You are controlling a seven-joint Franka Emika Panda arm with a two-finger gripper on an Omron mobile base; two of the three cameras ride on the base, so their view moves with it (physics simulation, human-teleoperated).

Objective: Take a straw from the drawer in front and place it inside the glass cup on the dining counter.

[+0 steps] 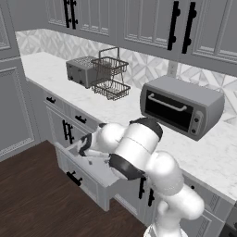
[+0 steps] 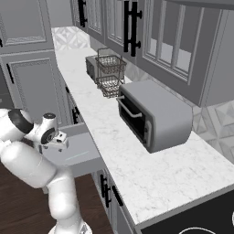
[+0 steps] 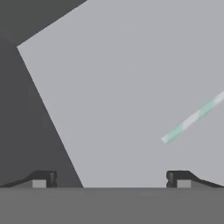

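Drawer [image 1: 88, 178] pulled out from the grey cabinet run serves as the landmark here, its flat front with a short black bar handle [image 1: 74, 177] jutting over the dark wood floor [image 1: 32, 199]. Above its open cavity the white arm bends down, and the gripper [image 3: 111, 178] hangs over the plain grey inside with its two dark fingertips [image 3: 43, 178] set wide apart, nothing between them. Inside the drawer lies the straw [image 3: 192, 117], a thin stick banded pale green and white, resting flat on the grey bottom and slanting away toward the hand view's right edge; it sits apart from both fingertips, nearer the right-hand one. Beside the lit bottom in that view, a darker grey surface borders the drawer.

Over the drawer runs the marble worktop [image 1: 115, 109]. Directly behind and above the drawer stands a silver toaster oven [image 1: 180, 109] with a dark glass door. Farther along the worktop from the drawer sit a two-tier wire basket [image 1: 110, 78] and, just beside it, a silver toaster [image 1: 82, 71]. Grey upper cabinets [image 1: 139, 21] with upright black handles hang above the worktop.
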